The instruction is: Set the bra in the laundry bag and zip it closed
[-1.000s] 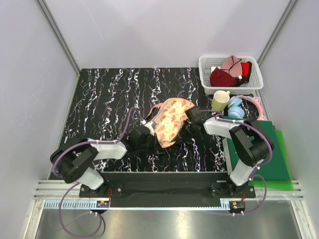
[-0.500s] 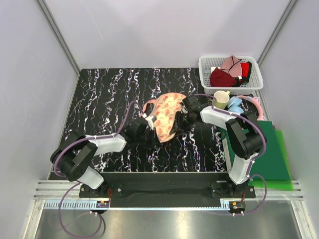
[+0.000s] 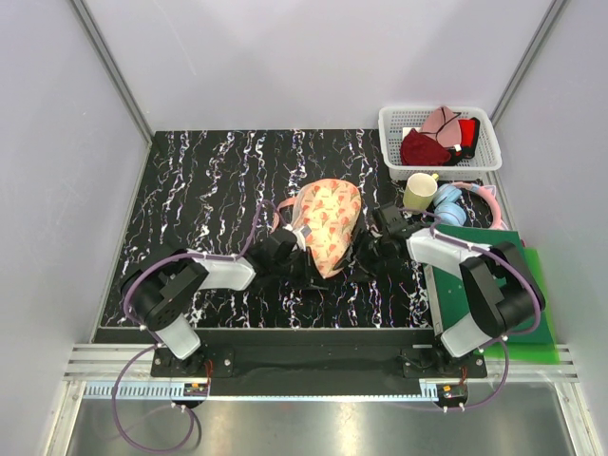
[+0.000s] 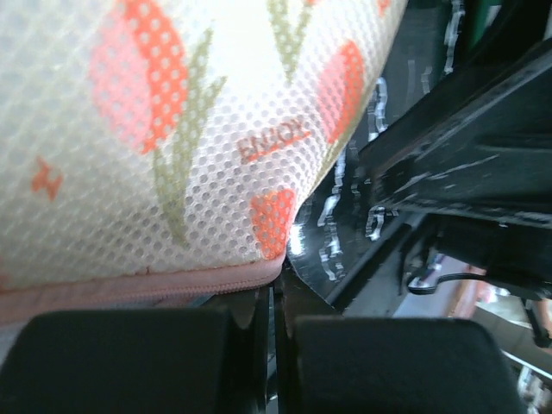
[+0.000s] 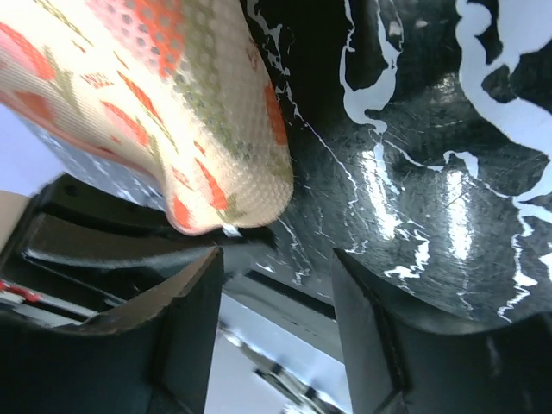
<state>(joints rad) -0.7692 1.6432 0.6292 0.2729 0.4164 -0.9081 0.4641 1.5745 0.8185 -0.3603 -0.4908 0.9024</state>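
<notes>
The laundry bag (image 3: 328,220) lies closed on the black marbled table (image 3: 199,190), peach mesh with an orange-red print and a pink zip edge. My left gripper (image 3: 291,247) is at its lower left edge. In the left wrist view the bag (image 4: 172,129) fills the top, and the left gripper (image 4: 274,297) is shut with the pink zip edge pinched at its tips. My right gripper (image 3: 367,254) stands just right of the bag's lower end. It (image 5: 276,259) is open and empty, a little short of the bag's rounded tip (image 5: 190,129). The bra is in the white basket.
A white basket (image 3: 389,142) at the back right holds a dark red bra (image 3: 423,147) and a pale pink garment (image 3: 439,121). A yellow-green mug (image 3: 419,192), a blue item (image 3: 447,208) and a pink ring (image 3: 490,200) sit in front of it. A green board (image 3: 503,285) lies at the right edge.
My right gripper has opened, let go of the bag and drawn back to the right. The bag has swung more upright and shifted right, with my left gripper still on it.
</notes>
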